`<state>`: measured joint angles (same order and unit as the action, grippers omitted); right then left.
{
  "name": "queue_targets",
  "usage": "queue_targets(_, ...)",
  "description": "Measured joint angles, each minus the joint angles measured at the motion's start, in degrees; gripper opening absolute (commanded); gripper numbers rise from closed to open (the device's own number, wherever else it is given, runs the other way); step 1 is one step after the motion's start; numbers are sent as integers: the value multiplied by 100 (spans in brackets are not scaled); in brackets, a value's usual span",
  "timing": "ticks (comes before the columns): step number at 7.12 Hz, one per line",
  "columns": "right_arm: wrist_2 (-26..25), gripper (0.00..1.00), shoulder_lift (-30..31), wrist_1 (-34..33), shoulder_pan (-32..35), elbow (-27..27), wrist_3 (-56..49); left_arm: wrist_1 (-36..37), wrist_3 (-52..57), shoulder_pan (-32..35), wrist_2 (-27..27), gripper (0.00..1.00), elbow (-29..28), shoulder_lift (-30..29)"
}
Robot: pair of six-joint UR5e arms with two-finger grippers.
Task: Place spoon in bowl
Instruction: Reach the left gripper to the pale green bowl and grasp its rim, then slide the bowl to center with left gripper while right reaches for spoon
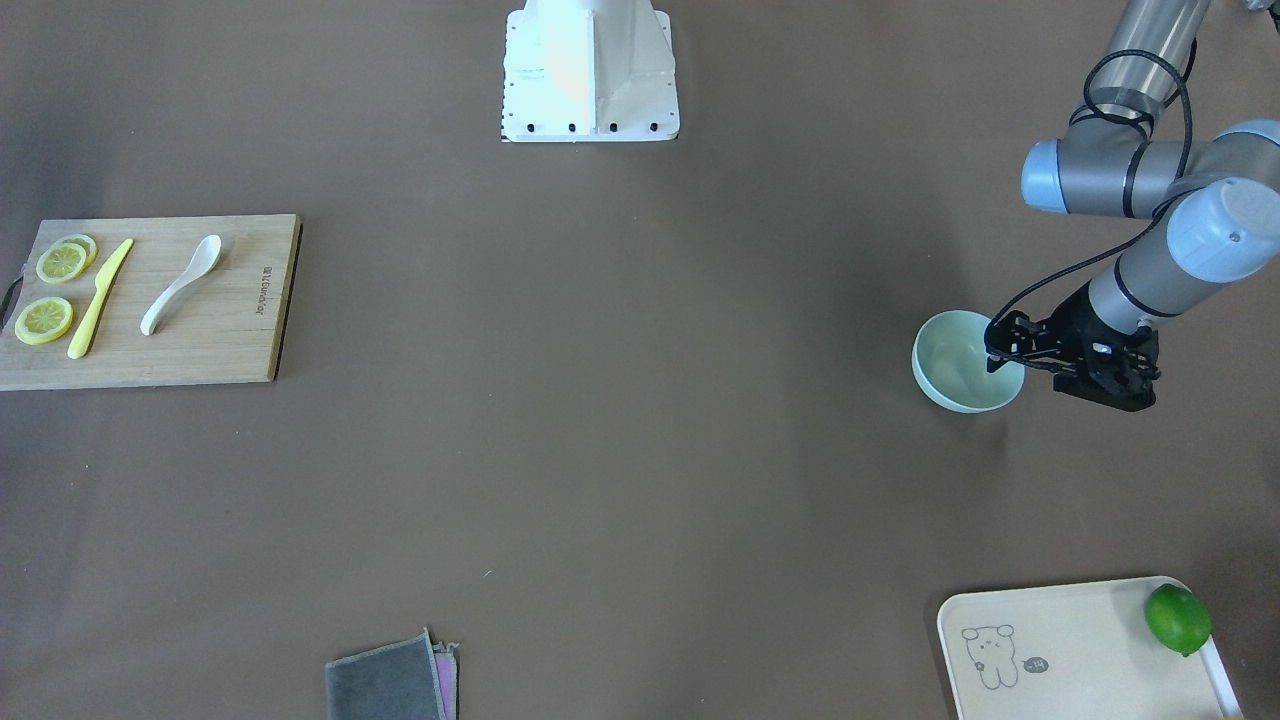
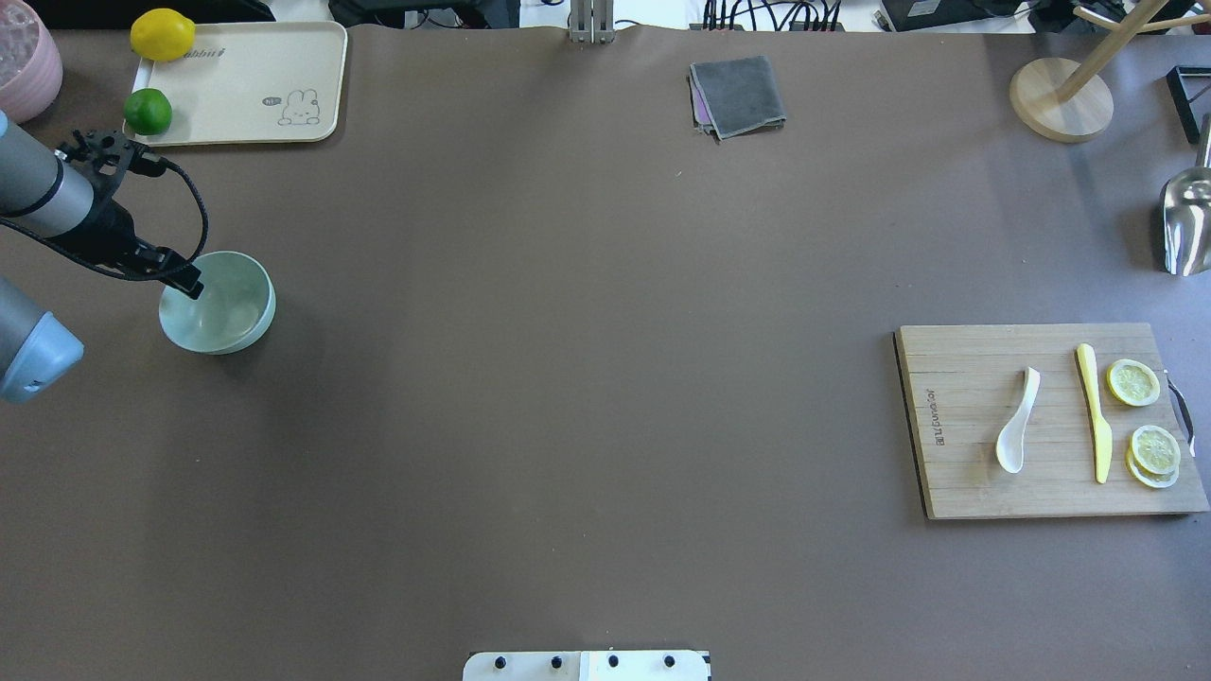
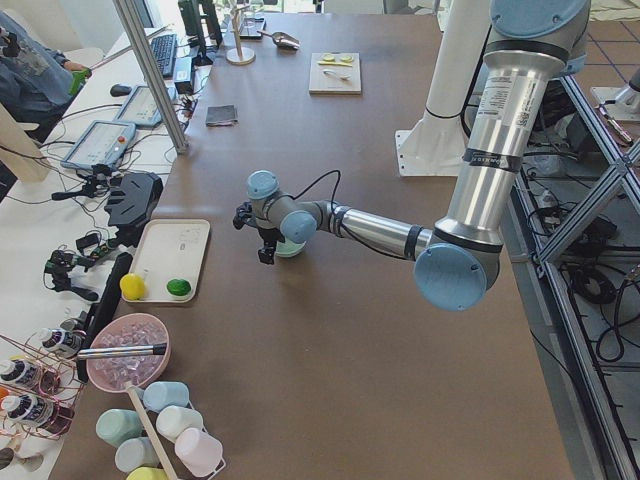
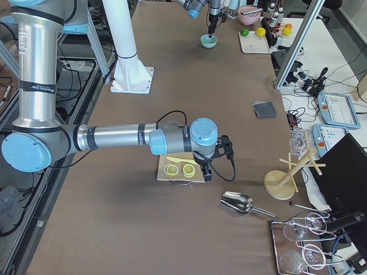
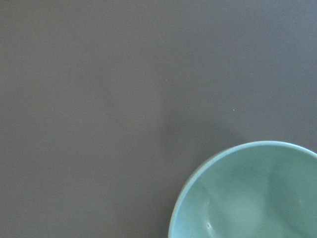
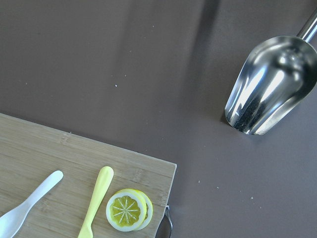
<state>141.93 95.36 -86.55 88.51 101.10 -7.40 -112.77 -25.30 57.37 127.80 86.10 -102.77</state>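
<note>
- Brown table all round us. Where do we find the spoon?
- We see it lying on the board at the robot's right end, with its scoop toward the robot. It is just beside the knife but apart from it. Lemon slices lie on the knife's other side.
- And the bowl?
- Well apart from the spoon, at the left end of the table. It stands on the bare surface, and its pale green inside shows in the left wrist view.
- How do we read the left gripper?
- Its tips are at the bowl's rim, on the arm's side. We cannot tell whether they touch the rim, but the claw is wide open.
- The right gripper?
- We catch it only from the right-end camera, hanging over the board's outer edge by the lemon slices. We cannot tell whether it is wide or narrow. Its wrist view looks down on the board's corner and a steel scoop lying on the table nearby.
</note>
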Motion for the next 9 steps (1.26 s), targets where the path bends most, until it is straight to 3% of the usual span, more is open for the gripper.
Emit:
queue_targets(3, 9, 100, 0, 5, 0, 47, 4, -305, -191, -19, 22, 0, -40, -4)
queue_targets(5, 21, 100, -8, -1, -25, 239, 225, -353, -714, -22, 42, 0, 290, 6)
queue_targets(7, 5, 100, -11, 0, -412, 829, 1619, -233, -2135, -287, 21, 0, 861, -195)
queue_targets(9, -225, 99, -61, 189, -1326, 1325, 3635, 239, -3716, -992, -452, 0, 1186, -888)
